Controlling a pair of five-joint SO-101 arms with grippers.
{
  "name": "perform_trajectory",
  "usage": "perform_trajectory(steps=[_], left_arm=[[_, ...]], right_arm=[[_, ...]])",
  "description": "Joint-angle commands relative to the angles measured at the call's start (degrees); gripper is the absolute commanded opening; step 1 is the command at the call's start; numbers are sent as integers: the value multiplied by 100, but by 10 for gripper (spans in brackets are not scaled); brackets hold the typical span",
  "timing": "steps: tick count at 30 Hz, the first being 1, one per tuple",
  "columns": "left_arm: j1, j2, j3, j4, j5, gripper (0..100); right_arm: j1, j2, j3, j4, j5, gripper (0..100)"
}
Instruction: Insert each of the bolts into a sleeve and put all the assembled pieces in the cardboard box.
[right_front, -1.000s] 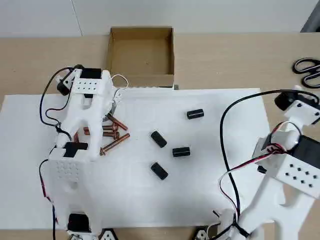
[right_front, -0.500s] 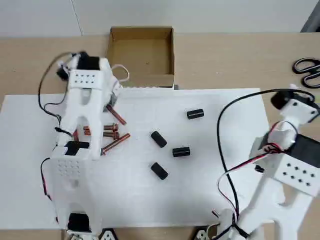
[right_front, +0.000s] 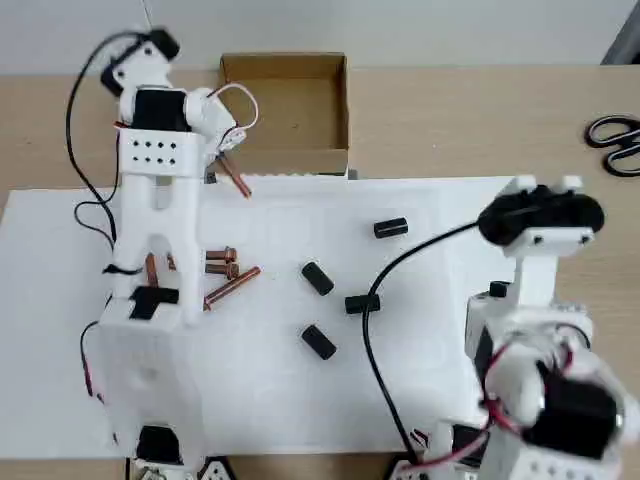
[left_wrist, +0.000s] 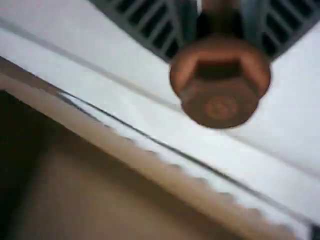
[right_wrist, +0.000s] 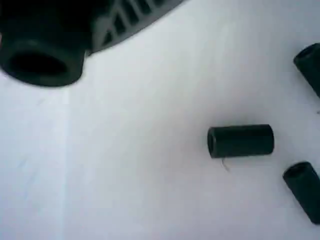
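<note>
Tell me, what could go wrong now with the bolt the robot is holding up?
The bolt is gripped near one end by the left end effector and hangs tilted beside the cardboard box. It might slip out, or end up in the box without a sleeve. The right arm's black cable passes right by a loose sleeve on the paper and could drag it away.

lab-type desk: wood table w/ white sheet, scissors, bare wall.
</note>
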Motion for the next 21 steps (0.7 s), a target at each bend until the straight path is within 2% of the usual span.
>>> perform_trajectory(steps=[1, 5, 10, 16, 21], left_arm=[[343, -1301, -286, 114, -721, 5], [615, -2312, -286, 114, -1336, 5], [659, -3349, 40, 114, -1635, 5], [659, -4923, 1692, 105, -1978, 5], [659, -6462, 3556, 88, -2022, 5]], right_arm=[[-57, -418, -35, 48, 62, 3], [-57, -831, -26, 13, 35, 2], [-57, -1279, -18, 13, 35, 2], [-154, -1516, 334, 13, 35, 2], [-1086, -1974, 589, -207, -158, 2]])
